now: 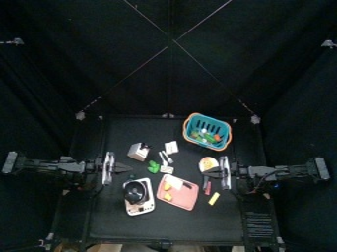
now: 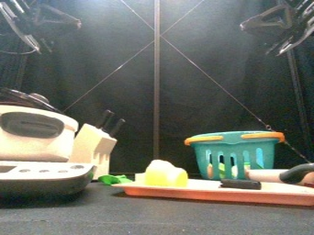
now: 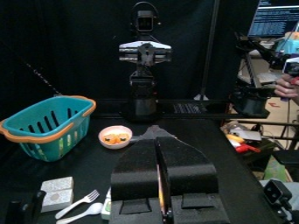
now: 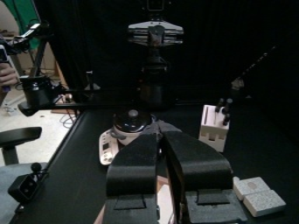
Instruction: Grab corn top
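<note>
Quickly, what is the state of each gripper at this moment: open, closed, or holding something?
Left gripper: closed, holding nothing.
Right gripper: closed, holding nothing.

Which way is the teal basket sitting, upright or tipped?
Upright. The teal basket stands on its base in the front view with its rim level; the left wrist view shows its opening facing up.

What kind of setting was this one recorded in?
Likely a robot lab test pen: a small black table enclosed by black curtains, set with toy kitchen props such as a teal basket and a pink cutting board.
</note>
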